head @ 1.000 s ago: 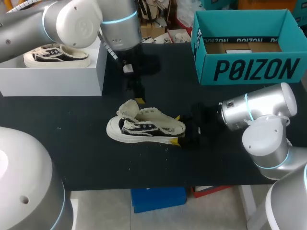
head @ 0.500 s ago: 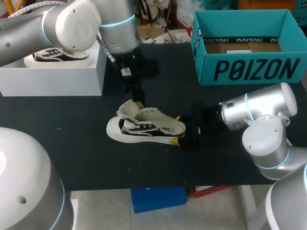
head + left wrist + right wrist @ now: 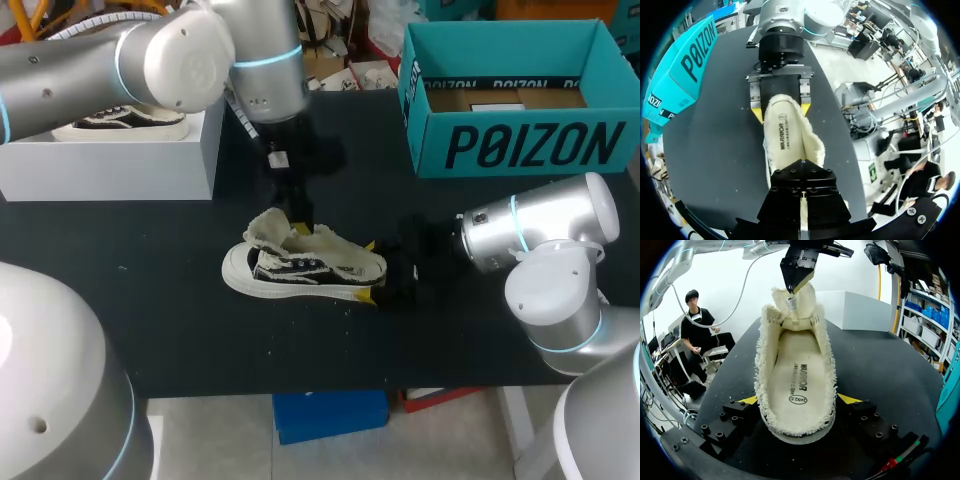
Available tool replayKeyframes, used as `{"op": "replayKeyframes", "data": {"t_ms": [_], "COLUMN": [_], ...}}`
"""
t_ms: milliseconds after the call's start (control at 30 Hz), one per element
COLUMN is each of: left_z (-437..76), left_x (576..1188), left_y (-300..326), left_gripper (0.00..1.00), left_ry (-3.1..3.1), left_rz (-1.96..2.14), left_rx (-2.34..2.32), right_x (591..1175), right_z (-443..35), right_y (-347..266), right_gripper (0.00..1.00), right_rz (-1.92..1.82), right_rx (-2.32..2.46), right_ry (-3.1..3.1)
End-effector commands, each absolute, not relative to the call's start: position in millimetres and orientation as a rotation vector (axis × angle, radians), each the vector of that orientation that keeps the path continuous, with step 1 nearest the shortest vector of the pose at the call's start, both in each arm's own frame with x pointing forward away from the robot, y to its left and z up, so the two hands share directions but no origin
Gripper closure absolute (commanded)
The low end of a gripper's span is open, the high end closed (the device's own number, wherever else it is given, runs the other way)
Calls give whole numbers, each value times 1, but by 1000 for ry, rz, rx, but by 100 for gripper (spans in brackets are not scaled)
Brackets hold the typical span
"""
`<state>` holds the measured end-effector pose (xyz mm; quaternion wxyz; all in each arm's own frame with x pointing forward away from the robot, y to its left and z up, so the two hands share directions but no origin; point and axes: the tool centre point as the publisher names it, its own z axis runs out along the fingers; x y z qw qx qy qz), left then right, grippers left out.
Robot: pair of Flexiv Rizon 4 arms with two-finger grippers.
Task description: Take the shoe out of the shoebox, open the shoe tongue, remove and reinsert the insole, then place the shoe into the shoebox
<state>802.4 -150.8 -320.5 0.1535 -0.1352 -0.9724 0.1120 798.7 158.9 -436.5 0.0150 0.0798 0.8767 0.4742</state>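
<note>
Bright, even overhead light. Black surface (image 3: 180, 300) soaks it up, w/ faint sheen only. Soft glare on left arm shell (image 3: 190, 60) at 11 o'clock and right arm shell (image 3: 545, 225) at 4. Pale shoe (image 3: 300, 268) at centre stands out, barely any shadow.

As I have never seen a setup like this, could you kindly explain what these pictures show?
These show two robot arms working at a black table. One picture looks down from above and behind the robot; the two round ones come from a camera on each wrist. On the table lie a cream-and-black canvas low shoe, an open teal cardboard shoebox, and a white box carrying a second, similar shoe. The right arm's fingers clamp the first shoe's heel from both sides. The left arm ends right at that shoe's raised tongue; whether it grips the tongue, I cannot tell.
</note>
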Motion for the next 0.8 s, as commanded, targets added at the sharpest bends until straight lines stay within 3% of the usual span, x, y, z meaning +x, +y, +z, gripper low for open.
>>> {"op": "replayKeyframes", "data": {"t_ms": [33,800], "left_z": [-333,-375], "left_x": [807,790], "left_y": [-158,-163], "left_gripper": [100,100], "left_ry": [-2780,-2699], "left_rz": [291,263], "left_rx": [-398,-402], "right_x": [799,799], "right_z": [-437,-437], "right_y": [159,159], "right_gripper": [100,100], "right_rz": [1472,1472], "right_rx": [250,250], "right_ry": [2730,2730]}}
